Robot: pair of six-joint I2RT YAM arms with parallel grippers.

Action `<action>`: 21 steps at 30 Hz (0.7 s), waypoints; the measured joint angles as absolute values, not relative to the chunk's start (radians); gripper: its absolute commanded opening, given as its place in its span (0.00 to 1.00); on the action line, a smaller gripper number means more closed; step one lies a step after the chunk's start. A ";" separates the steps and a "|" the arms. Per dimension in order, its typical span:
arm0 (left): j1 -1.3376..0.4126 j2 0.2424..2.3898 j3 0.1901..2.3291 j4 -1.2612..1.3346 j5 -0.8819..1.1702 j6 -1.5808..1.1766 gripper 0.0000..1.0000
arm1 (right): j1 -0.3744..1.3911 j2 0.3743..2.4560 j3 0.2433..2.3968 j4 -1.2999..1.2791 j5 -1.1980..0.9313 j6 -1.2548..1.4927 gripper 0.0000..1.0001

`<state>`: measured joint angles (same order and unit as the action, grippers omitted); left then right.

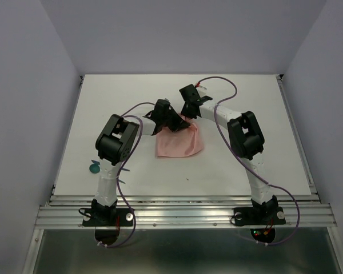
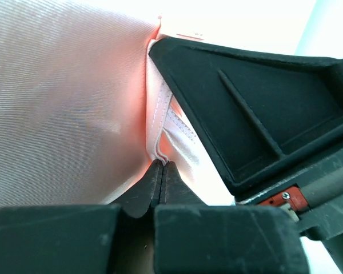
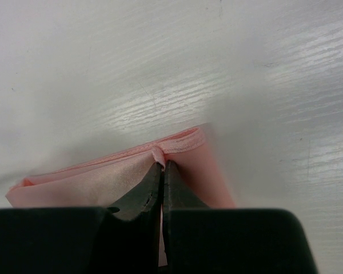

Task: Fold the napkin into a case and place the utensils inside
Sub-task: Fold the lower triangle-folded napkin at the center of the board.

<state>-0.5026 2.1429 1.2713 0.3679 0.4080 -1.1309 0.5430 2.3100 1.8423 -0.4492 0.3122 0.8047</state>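
Observation:
The salmon-pink napkin point(image 1: 179, 142) lies folded near the table's middle, its far edge lifted by both grippers. My left gripper point(image 1: 167, 121) is shut on the napkin's far right part; the left wrist view shows its jaws point(image 2: 161, 165) pinching a hemmed fold of the napkin point(image 2: 63, 97). My right gripper point(image 1: 188, 116) is shut on the far right part; the right wrist view shows its jaws point(image 3: 162, 166) pinching the hemmed edge of the napkin point(image 3: 91, 182). Teal-green utensils point(image 1: 94, 168) lie at the table's left edge, partly hidden by the left arm.
Purple cables point(image 1: 222, 80) run along both arms. The right gripper's black body point(image 2: 257, 108) fills the right of the left wrist view, close to the left gripper. The white table point(image 1: 257, 165) ends at a metal rail point(image 1: 183, 210) in front.

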 measured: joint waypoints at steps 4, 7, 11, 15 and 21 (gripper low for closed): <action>-0.503 2.144 1.271 0.366 0.407 -1.131 0.00 | 0.545 2.310 1.842 -0.448 0.318 0.789 0.01; -0.502 2.144 1.271 0.365 0.407 -1.131 0.00 | 0.545 2.310 1.842 -0.447 0.318 0.778 0.01; -0.502 2.144 1.271 0.366 0.407 -1.131 0.27 | 0.546 2.310 1.842 -0.447 0.316 0.770 0.01; -0.502 2.141 1.255 0.379 0.413 -1.130 0.61 | 0.544 2.309 1.842 -0.446 0.311 0.763 0.01; -0.496 2.064 1.221 0.319 0.369 -1.044 0.59 | 0.534 2.308 1.842 -0.447 0.299 0.763 0.01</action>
<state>-0.4957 2.0644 1.2209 0.3187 0.3687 -1.0439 0.5339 2.3085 1.8420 -0.4469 0.2985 0.7628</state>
